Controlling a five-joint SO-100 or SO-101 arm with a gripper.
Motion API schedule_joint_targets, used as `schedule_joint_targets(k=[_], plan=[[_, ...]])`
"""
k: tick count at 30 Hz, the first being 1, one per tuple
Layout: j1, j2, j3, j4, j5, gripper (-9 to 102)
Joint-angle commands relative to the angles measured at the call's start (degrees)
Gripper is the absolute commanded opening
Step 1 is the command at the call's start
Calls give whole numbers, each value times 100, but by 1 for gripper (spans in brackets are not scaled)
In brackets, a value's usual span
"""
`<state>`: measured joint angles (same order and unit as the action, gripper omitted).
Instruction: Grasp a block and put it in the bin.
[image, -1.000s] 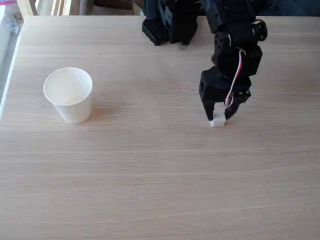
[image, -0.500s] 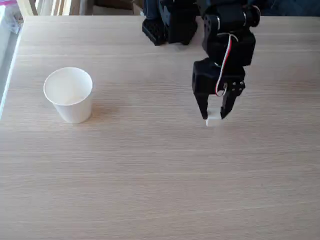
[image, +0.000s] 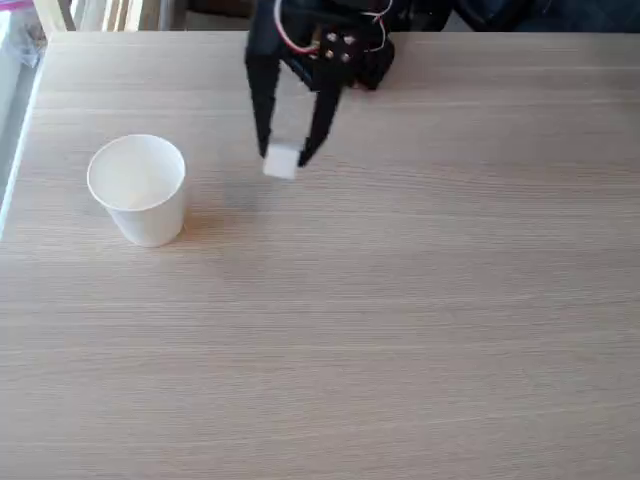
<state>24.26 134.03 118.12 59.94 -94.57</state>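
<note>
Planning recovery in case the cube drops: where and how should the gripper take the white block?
Grip the block across two opposite flat side faces, coming from above, as the gripper holds it now between its fingertips. Its faces are flat and parallel, and it fits the gripper's opening.

The hand points down near the far edge of the wooden surface, its two fingers pinching the white block. The cup stands upright near the left edge, apart from the block.

One white block, one white paper cup, one black arm, one wooden table.
</note>
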Motion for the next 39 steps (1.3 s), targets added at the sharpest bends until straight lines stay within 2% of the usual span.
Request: schedule_joint_targets(k=[1,6,11,17,30,33,37,39], plan=[[791,396,105,35,-246,0],[1652,686,668,-193,-606,0],[2109,360,747,-624,-1020,0],[2153,-545,378,-1397,-976,0],[2180,-1775,-343,-1494,-905,0],[2232,-1978,-483,-1529,-905,6],[2329,-2109,-606,-1512,-976,23],[2355,-2109,-606,-1494,-1028,24]])
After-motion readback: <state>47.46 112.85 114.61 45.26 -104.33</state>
